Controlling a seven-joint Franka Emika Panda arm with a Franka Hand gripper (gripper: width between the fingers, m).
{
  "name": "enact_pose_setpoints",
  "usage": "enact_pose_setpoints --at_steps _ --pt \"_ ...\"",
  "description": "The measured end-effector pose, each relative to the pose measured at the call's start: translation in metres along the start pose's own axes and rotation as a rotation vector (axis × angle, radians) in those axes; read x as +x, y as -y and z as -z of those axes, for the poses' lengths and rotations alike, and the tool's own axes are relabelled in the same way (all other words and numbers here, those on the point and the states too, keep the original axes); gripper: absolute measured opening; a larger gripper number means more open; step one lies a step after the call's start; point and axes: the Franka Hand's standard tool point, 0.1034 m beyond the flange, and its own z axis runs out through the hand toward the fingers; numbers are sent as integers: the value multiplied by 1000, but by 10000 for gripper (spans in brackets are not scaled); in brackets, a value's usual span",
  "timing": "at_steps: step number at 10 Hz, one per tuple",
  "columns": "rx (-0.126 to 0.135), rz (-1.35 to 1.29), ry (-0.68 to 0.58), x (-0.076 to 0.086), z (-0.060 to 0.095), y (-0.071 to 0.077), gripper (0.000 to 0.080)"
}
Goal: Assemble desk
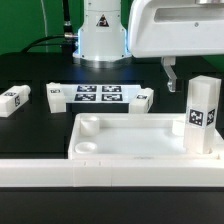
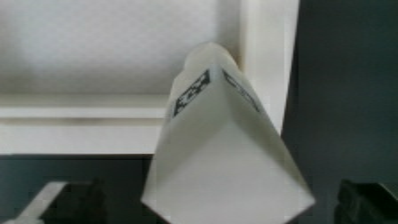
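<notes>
Starting with the big stuff: the black table (image 1: pixel 30 135) has the long white bar (image 1: pixel 40 175) running across the front. Right behind it sits the desk's tabletop (image 1: pixel 120 152), rim up, with round sockets showing in its corners on the exterior view's left. The robot arm (image 1: pixel 175 25) hangs over the exterior view's right side. Further back, the marker board (image 1: pixel 97 95) lies flat near the robot's base.

The upright leg (image 1: pixel 202 115) stands at the tabletop's end on the exterior view's right, tag facing out. It stands in the middle of the wrist view (image 2: pixel 214 150).

Three more lie on the table: the far leg (image 1: pixel 15 100) well off to the exterior view's left, and the second leg (image 1: pixel 55 95) and third leg (image 1: pixel 143 98) at either end of the marker board.

The gripper (image 1: pixel 171 80) hovers up beside the upright leg, not touching it. In the wrist view its fingers (image 2: pixel 54 200) are spread wide, nothing clamped.
</notes>
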Motion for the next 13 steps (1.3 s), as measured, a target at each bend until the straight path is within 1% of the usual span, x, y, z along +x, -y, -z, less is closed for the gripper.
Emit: enact_pose_setpoints --at_steps 2,5,7,8,9,10,11,12,13 --pt "-3 89 0 -1 -1 3 649" --pt "-10 306 -8 -3 -4 5 649" --pt "-13 420 -7 -4 -5 0 649" --pt "-14 430 -6 -4 -5 0 649" --pt "-14 426 -6 -4 -5 0 531" --pt "-14 426 -6 -4 -5 0 395" --pt "-14 424 -6 -4 -5 0 395" --pt "-14 400 -6 -4 -5 0 289" --pt "-14 400 -6 -4 -5 0 289"
